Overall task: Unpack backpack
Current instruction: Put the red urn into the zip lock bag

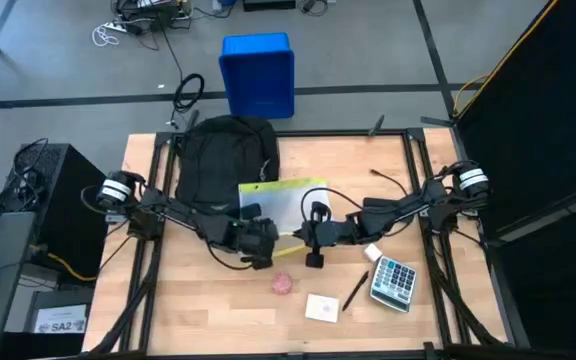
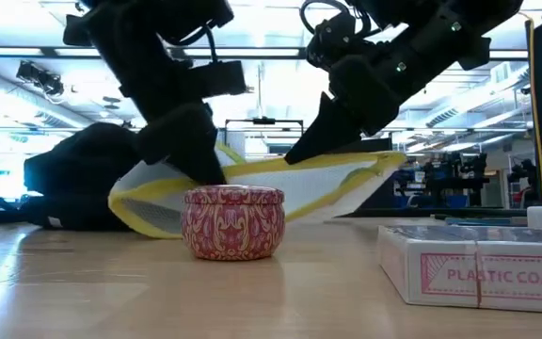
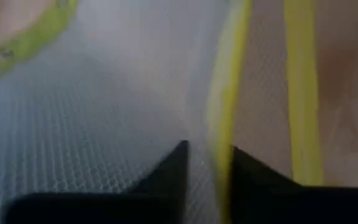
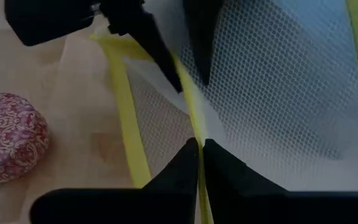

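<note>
Sitting nearest: card box (image 2: 478, 273), then pink tin (image 2: 232, 221). Clamping the mesh pouch (image 1: 280, 205) by its yellow edge (lifted off table): right gripper. Open around that edge: left gripper (image 3: 208, 163). Lying behind, at the far edge: backpack (image 1: 223, 155).

**Materials and finishes**

The backpack (image 1: 226, 158) is matt black cloth. The pouch (image 1: 286, 203) is translucent plastic mesh with smooth yellow edging. The counter (image 1: 218, 300) is pale wood. The tin (image 2: 232, 221) has a glossy patterned finish.
</note>
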